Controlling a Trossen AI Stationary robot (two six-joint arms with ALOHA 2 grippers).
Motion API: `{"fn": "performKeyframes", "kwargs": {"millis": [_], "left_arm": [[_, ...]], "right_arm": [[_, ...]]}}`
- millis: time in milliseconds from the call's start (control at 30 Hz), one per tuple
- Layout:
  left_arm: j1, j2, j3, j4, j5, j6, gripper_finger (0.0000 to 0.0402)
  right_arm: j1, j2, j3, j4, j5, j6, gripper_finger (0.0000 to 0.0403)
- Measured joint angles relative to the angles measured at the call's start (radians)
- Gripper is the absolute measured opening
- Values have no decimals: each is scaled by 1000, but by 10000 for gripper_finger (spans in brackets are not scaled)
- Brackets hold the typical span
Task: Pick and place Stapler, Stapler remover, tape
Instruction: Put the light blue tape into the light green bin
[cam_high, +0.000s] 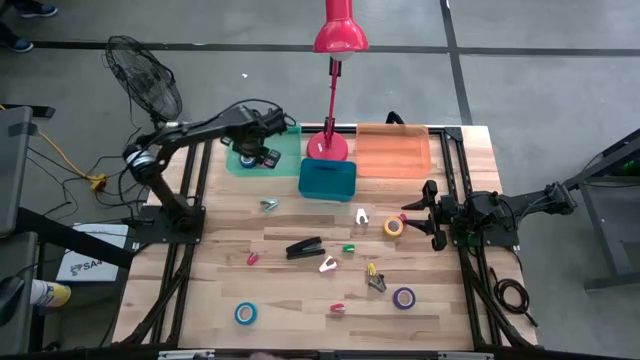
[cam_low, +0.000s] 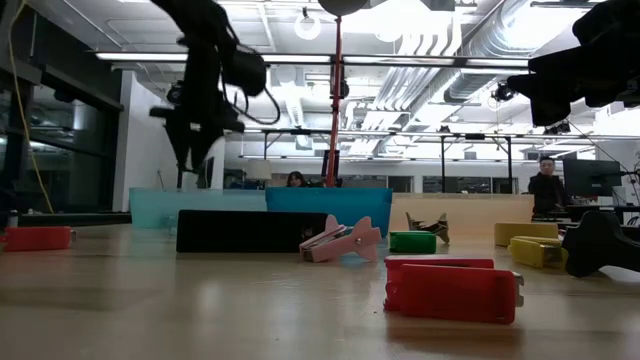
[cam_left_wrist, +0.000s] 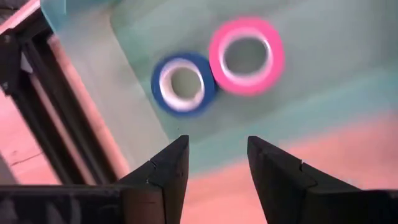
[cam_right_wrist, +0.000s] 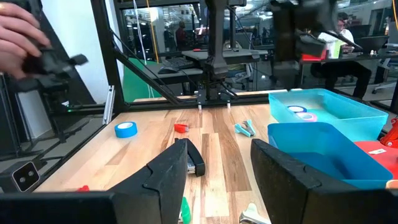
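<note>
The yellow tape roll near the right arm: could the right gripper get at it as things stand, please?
Probably yes. The right gripper is open and empty, the yellow tape roll lies just beside it on the table, and only a small red clip sits between them.

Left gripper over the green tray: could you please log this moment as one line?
left gripper: open above green tray | blue tape, pink tape: in tray | right gripper: waiting

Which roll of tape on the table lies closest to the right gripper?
The yellow roll. It lies on the bare wood just beside the right gripper, whereas the purple roll and the blue roll lie farther off, toward the table's front edge.
</note>
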Motion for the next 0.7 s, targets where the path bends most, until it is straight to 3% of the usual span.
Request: {"fn": "performKeyframes", "kwargs": {"millis": [200,367,700], "left_arm": [[-149,-103,-11,-142,24,0,159],[-305,-196,-84,-163,122,23,159],[-638,-275,-232,-149,265,-188,159]], "right_arm": [[0,0,0,0,0,0,169],[0,0,0,0,0,0,169],[0,0,0,0,0,0,169]]}}
